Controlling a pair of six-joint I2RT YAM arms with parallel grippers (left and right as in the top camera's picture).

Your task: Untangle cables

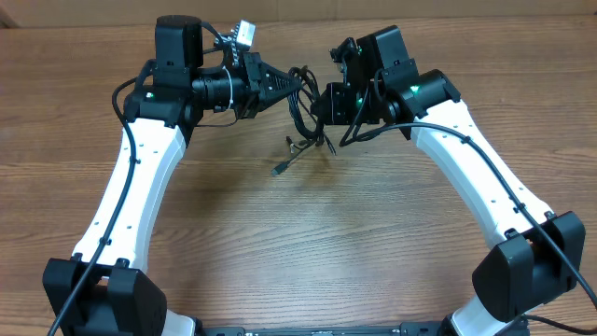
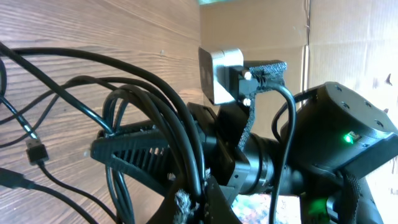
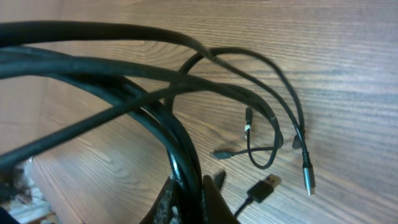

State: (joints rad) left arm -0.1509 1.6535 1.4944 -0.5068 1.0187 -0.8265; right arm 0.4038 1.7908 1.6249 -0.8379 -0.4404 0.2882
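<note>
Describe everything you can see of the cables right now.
The cables are several thin, black, rubbery-looking cords looped into one tangled bundle, held above the wooden table. The left tool and right tool are both shut on the bundle. Loose ends hang down, ending in small plugs, among them a silvery plug and a flat black plug.

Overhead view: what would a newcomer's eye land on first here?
Both arms meet at the far middle of the table, where the left gripper and right gripper are each shut on the cables, a black bundle bunched between them. Just nearer the camera, loose plug ends hang above the wood.
</note>
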